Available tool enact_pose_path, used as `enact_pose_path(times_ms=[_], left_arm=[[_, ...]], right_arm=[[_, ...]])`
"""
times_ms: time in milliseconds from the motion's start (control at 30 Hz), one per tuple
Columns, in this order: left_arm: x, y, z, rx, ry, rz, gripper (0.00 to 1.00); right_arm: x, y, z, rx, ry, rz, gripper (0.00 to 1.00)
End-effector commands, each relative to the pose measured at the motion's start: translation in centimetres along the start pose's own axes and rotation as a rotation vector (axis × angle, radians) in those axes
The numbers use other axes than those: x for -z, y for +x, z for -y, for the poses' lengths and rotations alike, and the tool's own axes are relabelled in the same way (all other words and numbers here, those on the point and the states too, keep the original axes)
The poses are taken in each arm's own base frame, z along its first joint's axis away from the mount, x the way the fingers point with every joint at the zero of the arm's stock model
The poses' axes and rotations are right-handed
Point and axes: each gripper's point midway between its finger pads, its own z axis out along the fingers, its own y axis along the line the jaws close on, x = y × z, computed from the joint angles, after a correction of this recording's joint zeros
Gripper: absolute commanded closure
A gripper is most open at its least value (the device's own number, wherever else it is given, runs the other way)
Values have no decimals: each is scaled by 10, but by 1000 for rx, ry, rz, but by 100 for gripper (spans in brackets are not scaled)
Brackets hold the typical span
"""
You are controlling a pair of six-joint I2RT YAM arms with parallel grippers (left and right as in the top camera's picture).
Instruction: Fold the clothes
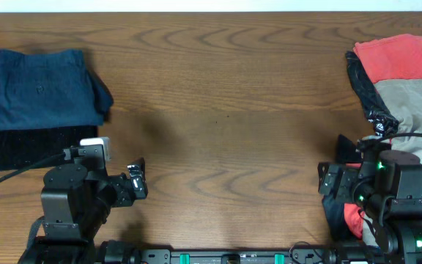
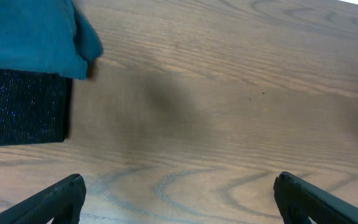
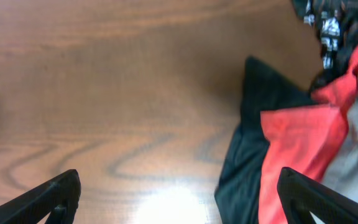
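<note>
A folded blue garment (image 1: 42,88) lies on a folded black garment (image 1: 28,145) at the table's left; both show in the left wrist view, blue (image 2: 30,34) over black (image 2: 20,106). A loose pile at the right holds a red cloth (image 1: 398,57), a grey garment (image 1: 416,110) and black fabric (image 1: 365,92). My left gripper (image 2: 178,199) is open and empty over bare wood, right of the folded stack. My right gripper (image 3: 179,196) is open and empty, its right finger above a black and red garment (image 3: 278,149) at the pile's near end.
The wooden table (image 1: 226,110) stretches between the stack and the pile. Cables run from both arms near the front edge.
</note>
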Motion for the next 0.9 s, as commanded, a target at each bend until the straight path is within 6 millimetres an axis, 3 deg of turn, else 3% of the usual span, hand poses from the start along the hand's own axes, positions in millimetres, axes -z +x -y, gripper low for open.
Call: enact_pose_path(times_ms=[0,533,733,867], left_arm=[[-1,1,-2,-10,-10,-1,2],[-1,1,-2,-10,-10,-2,2],[-1,1,-2,-10,-10,-2,2],[-1,1,-2,-10,-10,-1,2]], right_arm=[[-2,13,6,2,26,-47,1],[2,19,6,21,24,-50,1],[1,-14,-4,126,-35,219,1],[-4,-19,-6,151,-63,371,1]])
